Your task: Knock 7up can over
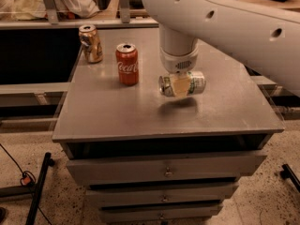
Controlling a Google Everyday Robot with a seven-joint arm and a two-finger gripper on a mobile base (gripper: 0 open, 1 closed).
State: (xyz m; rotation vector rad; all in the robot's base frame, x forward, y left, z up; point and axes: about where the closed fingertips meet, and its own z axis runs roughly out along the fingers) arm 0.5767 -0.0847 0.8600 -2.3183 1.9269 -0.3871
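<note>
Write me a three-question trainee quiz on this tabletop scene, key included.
1. True or false: the 7up can stands upright.
2. Which upright can is nearer the gripper? A) Coca-Cola can B) gold-brown can
3. Fill in: the jaws are opening at the ____ can.
Key: 1 false, it lies sideways at the gripper, over the middle of the table; 2 A; 3 7up.

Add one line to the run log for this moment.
gripper: opening at 7up can, over table middle | 7up can: horizontal, seemingly just off surface | Coca-Cola can: upright | gold can: upright
</note>
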